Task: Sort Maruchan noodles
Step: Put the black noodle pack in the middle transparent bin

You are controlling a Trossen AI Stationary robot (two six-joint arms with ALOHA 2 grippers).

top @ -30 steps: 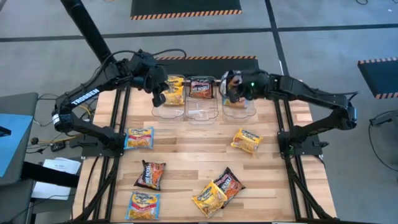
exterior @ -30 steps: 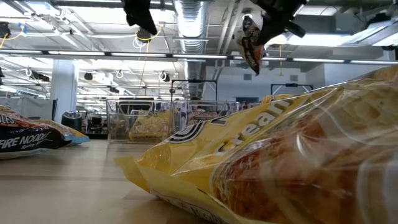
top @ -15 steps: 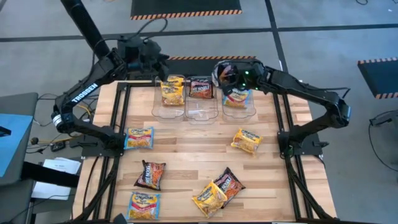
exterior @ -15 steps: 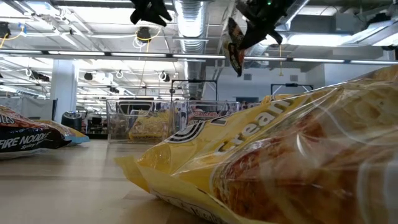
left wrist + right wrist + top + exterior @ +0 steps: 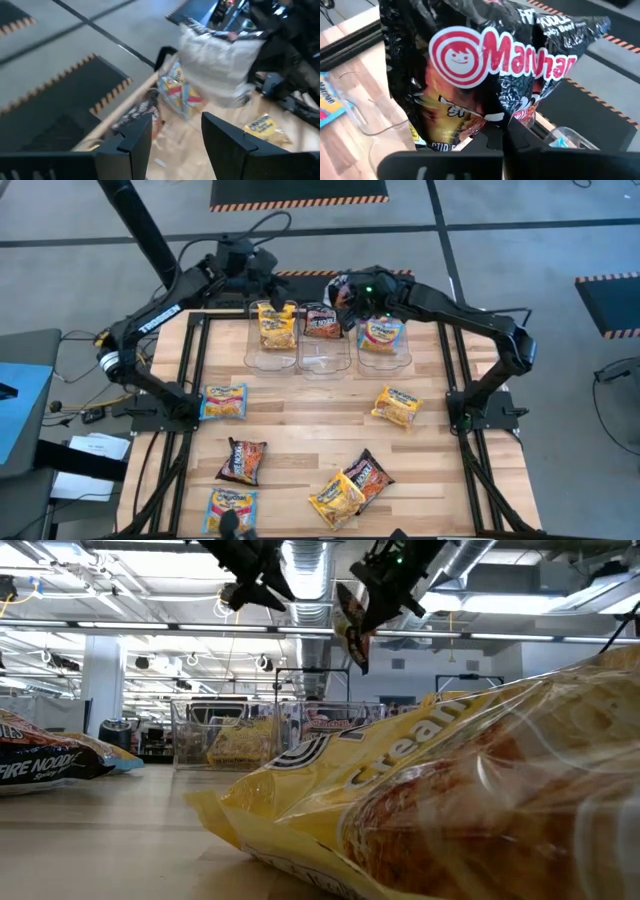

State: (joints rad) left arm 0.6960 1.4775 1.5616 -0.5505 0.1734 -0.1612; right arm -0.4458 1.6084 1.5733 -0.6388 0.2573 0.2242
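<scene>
While both arms hover over the far end of the wooden table (image 5: 300, 430), three clear bins (image 5: 322, 358) sit side by side there, each with noodles inside: two yellow packets (image 5: 275, 325) in the left bin, a dark packet (image 5: 322, 322) in the middle bin, a light blue packet (image 5: 382, 334) in the right bin. Right arm reaches in from the right side, right gripper (image 5: 350, 292) up in the air just behind the middle bin, fingers pressed together on a black Maruchan packet (image 5: 480, 70); in the low view that packet (image 5: 352, 618) hangs edge-on well above the bins. Left gripper (image 5: 262, 275) is raised behind the left bin, fingers (image 5: 132, 145) spread apart, nothing between them; its wrist view looks past them at the back of the held packet.

Loose packets on the table: a light blue one (image 5: 224, 401) near the left edge, a dark one (image 5: 243, 461) nearer the front, another light blue one (image 5: 230, 509) at the front left corner, a yellow one (image 5: 335, 499) touching and partly overlapping a dark one (image 5: 368, 476) at front centre, a yellow one (image 5: 397, 406) alone on the right side. Low view is mostly filled by a yellow packet (image 5: 450, 800) right up close to the camera
</scene>
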